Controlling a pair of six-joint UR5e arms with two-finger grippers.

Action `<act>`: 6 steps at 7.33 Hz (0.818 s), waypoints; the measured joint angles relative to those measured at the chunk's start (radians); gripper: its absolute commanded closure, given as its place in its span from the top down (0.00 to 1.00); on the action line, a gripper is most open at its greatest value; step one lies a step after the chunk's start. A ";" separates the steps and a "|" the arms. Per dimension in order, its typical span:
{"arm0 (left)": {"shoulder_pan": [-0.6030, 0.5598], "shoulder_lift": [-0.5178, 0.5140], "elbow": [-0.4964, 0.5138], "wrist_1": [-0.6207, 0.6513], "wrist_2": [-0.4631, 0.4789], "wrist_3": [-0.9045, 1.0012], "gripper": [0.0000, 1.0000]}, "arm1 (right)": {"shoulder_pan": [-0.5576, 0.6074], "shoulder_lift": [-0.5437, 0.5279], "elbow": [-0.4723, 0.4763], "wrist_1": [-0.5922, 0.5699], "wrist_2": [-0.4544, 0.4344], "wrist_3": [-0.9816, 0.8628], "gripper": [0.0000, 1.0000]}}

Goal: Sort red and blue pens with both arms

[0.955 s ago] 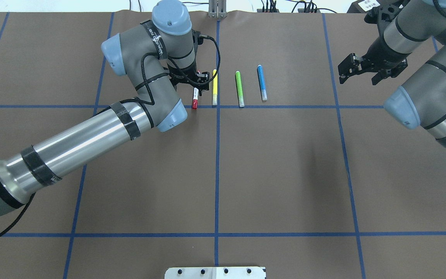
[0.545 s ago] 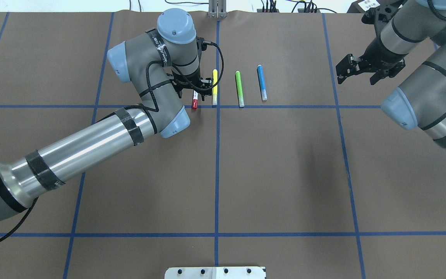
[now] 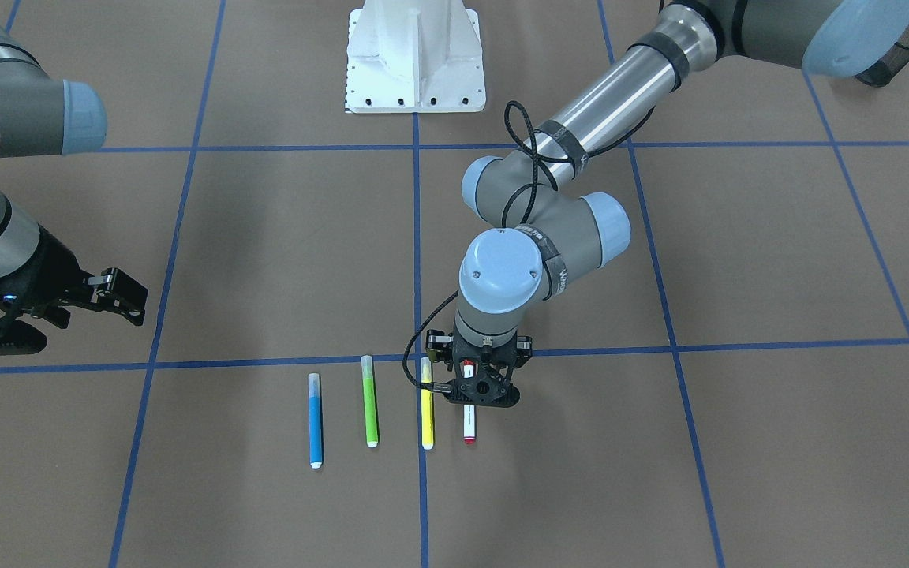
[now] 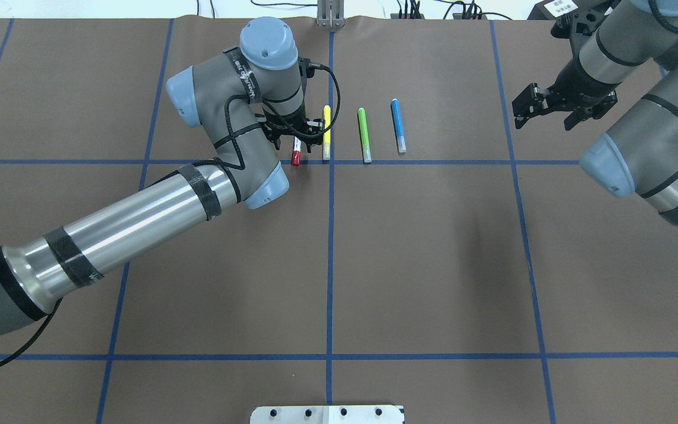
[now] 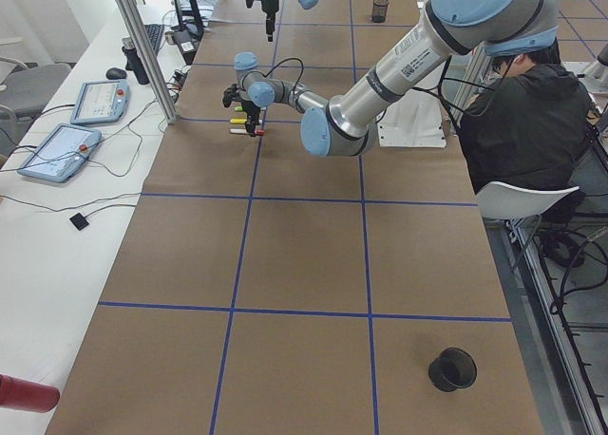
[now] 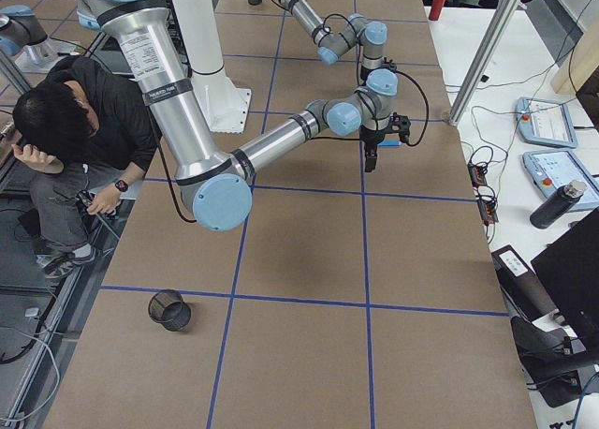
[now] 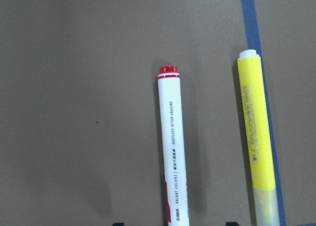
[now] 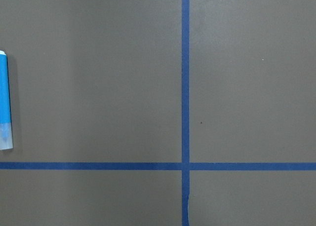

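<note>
The red pen (image 4: 296, 154), a white barrel with a red cap, lies at the left end of a row of markers. My left gripper (image 4: 298, 134) is low over it and open. The left wrist view shows the red pen (image 7: 173, 152) running between the two black fingertips (image 7: 117, 223), with a gap on each side. The blue pen (image 4: 398, 125) lies at the right end of the row, untouched. My right gripper (image 4: 544, 116) hovers open well to the right of it, holding nothing. The right wrist view catches only the blue pen (image 8: 4, 102) at its left edge.
A yellow marker (image 4: 326, 132) lies right beside the red pen, and a green marker (image 4: 364, 134) lies between it and the blue pen. Black mesh cups (image 5: 452, 368) (image 6: 169, 309) stand near the table's two ends. A seated person (image 5: 522, 103) is beside the robot base.
My left wrist shifted right and came down over the red pen, so less of the pen shows. The right gripper hardly moved. No pen has moved.
</note>
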 measured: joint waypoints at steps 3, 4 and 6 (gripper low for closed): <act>0.001 -0.015 0.024 -0.003 0.000 0.000 0.45 | 0.000 -0.002 -0.002 0.000 0.000 0.000 1.00; 0.002 -0.018 0.028 -0.002 0.000 0.000 0.45 | 0.000 -0.002 -0.003 0.000 0.000 0.000 1.00; 0.004 -0.019 0.035 -0.002 0.000 0.000 0.43 | 0.000 -0.003 -0.007 0.000 -0.001 0.000 1.00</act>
